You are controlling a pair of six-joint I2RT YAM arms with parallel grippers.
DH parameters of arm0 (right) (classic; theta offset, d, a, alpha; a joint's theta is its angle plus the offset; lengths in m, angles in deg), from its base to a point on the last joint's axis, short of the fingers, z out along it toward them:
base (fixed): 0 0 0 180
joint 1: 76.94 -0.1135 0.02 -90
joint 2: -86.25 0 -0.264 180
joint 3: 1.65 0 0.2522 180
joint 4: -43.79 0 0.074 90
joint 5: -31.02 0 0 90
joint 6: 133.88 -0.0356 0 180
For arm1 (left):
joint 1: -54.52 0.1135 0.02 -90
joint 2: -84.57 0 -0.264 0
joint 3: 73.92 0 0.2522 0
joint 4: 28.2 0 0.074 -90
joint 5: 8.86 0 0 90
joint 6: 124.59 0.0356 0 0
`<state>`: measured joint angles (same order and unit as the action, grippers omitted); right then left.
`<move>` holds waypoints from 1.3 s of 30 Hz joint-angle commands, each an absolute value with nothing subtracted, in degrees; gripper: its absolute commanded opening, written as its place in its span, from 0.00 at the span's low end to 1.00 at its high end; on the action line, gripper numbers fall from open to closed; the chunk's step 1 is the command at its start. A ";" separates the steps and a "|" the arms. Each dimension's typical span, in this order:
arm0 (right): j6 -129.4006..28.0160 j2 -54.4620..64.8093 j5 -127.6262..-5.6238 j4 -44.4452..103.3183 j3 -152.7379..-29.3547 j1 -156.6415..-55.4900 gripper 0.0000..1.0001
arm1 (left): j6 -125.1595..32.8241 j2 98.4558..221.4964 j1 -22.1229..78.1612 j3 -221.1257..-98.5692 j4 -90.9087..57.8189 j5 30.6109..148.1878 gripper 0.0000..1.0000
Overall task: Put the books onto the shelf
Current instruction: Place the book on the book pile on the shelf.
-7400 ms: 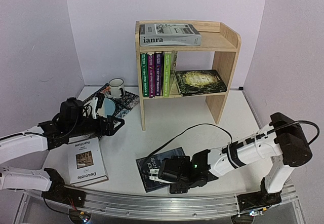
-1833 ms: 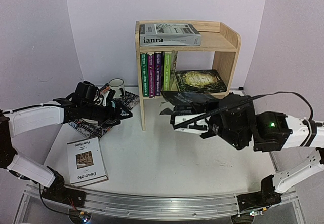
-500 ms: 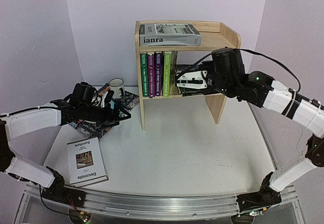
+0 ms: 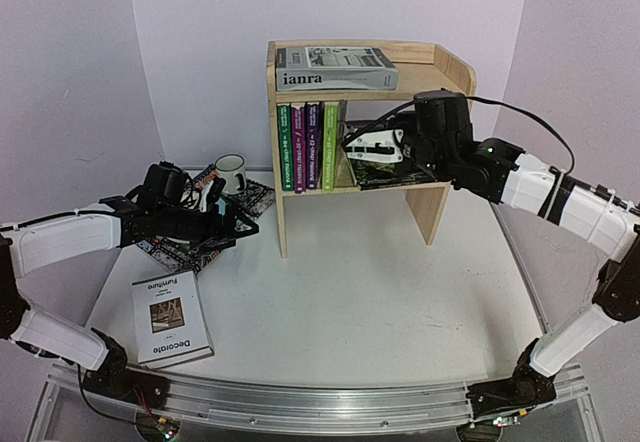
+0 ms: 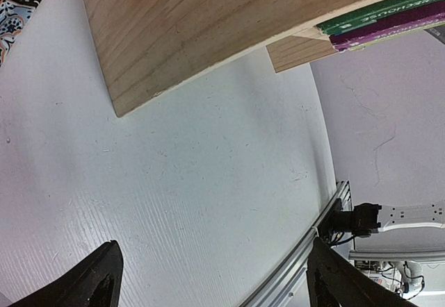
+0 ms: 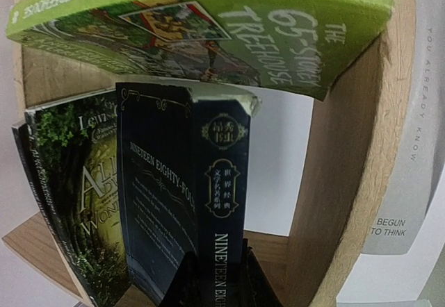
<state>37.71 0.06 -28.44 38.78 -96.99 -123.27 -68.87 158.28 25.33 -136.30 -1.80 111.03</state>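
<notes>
Right gripper: your right gripper (image 4: 355, 149) (image 6: 219, 283) reaches into the lower tier of the light pine two-tier shelf (image 4: 430, 207) (image 6: 341, 182) and is clamped on the bottom edge of a dark navy paperback (image 6: 181, 203).
Held book: the wrist view shows it standing straight out from your fingers, spine towards the camera. You cannot tell whether it rests on anything.
Beside the held book: a dark book with a green-gold cover (image 4: 400, 162) (image 6: 76, 210) lies flat on the same tier, just beside your right gripper and partly behind the paperback.
Upright row: green and purple paperbacks (image 4: 306, 147) stand at the tier's left end, just beyond your right fingertips. The bright green one (image 6: 208, 22) is nearest.
Top tier: a grey "ianra" book (image 4: 335, 67) lies flat, above your right gripper.
Left gripper: your left gripper (image 4: 232, 230) (image 5: 212, 265) hangs over the white worktop (image 4: 380, 302) (image 5: 174, 182), fingers spread wide apart and holding nothing. The shelf's side panel (image 5: 195, 22) is ahead of it.
Book on the worktop: a thick white "Decorate" book (image 4: 172, 317) lies flat, behind your left gripper towards the arm bases, well apart from the shelf.
Other things: a white mug (image 4: 230, 173) stands on a black patterned mat (image 4: 255, 199), just beyond your left gripper.
</notes>
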 commanded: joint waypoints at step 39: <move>33.69 -0.65 -39.68 46.82 -91.56 -116.19 0.00 | -67.87 159.04 25.60 -137.12 -2.67 113.07 0.93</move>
<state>35.51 -0.26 -37.65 42.28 -87.91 -117.04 -68.54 160.49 25.33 -136.34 -1.82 112.49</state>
